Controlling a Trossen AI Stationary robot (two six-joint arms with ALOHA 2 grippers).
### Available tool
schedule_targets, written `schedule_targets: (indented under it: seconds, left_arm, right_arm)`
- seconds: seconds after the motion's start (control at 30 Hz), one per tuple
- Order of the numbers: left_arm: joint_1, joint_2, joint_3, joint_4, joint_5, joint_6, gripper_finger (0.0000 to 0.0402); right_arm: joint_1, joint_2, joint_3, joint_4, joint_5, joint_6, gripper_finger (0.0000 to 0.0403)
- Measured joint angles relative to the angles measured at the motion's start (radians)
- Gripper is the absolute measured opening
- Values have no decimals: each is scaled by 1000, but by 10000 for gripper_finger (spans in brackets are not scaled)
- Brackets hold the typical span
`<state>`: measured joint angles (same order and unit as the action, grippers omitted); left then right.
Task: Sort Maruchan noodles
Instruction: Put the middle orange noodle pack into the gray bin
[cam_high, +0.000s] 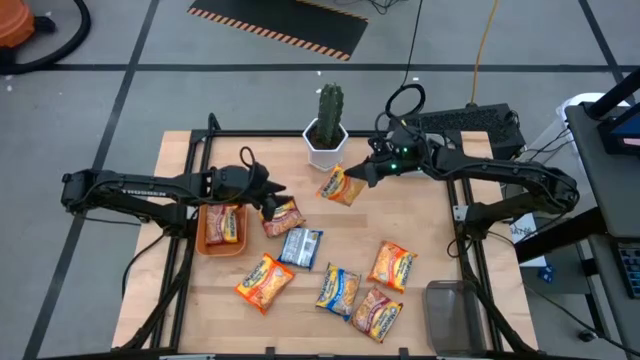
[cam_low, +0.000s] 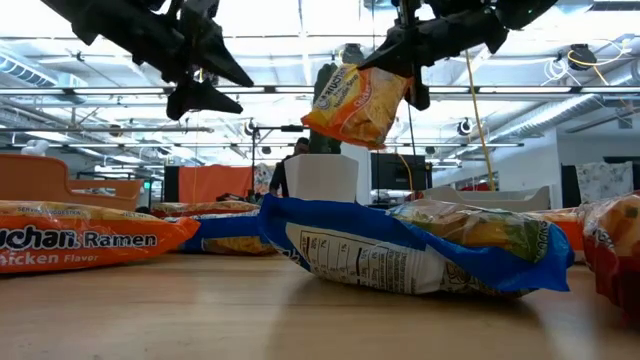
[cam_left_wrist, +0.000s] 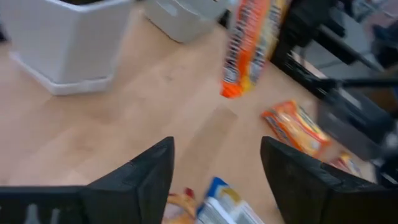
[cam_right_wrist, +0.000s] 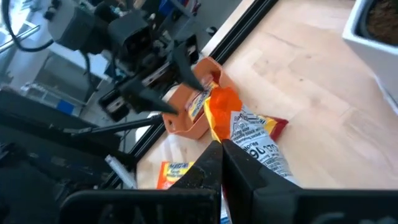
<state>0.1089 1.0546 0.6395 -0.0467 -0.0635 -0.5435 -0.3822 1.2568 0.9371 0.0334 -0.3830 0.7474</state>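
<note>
The wooden counter (cam_high: 420, 230) carries the white cactus pot (cam_high: 325, 145) at its far edge, an orange bin (cam_high: 222, 228) on the left side, a clear bin (cam_high: 455, 315) at the near right corner, and the Maruchan noodles scattered across its middle and near half. Of these, the lifted packet (cam_high: 340, 186) matters most: the right end effector (cam_high: 372, 172) is clamped on one end of it, fingers pressed together on the wrapper, and holds it in the air just in front of the pot, its long axis hanging down and slanting away from the fingers. The orange bin already holds packets and lies well to the left of the lifted packet, across the counter, so any drop there means carrying it toward the left arm's side. The left end effector (cam_high: 268, 198) hovers with its fingers apart and nothing between them, just beside the orange bin and over a red-orange packet (cam_high: 284, 217), which is the nearest loose one to it; a blue packet (cam_high: 301, 247) lies just beyond that. The other loose packets lie nearer the front edge, closer to neither arm by much. The low view alone shows the lifted packet clear of the counter, with open air under it; the high view alone shows how it lies relative to the bins. The left wrist view shows the gap between its own fingers, and the right wrist view shows the pinch on the wrapper's end.
</note>
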Motion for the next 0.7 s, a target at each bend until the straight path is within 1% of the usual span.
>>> schedule_targets:
  seconds: [0.13,0.27,0.37,0.5,0.7]
  left_arm:
    - [0,-6,0,1,54,11,293]
    - [0,-7,9,-2,64,21,316]
    - [1,-7,19,-1,54,65,319]
    - [4,-7,25,3,2,116,319]
    - [29,6,26,27,-11,97,319]
  right_arm:
    - [6,0,0,0,17,30,0]
    - [23,0,0,0,17,44,0]
    - [36,0,0,0,16,40,0]
    - [38,0,0,0,15,35,0]
    - [29,0,0,3,-1,30,0]
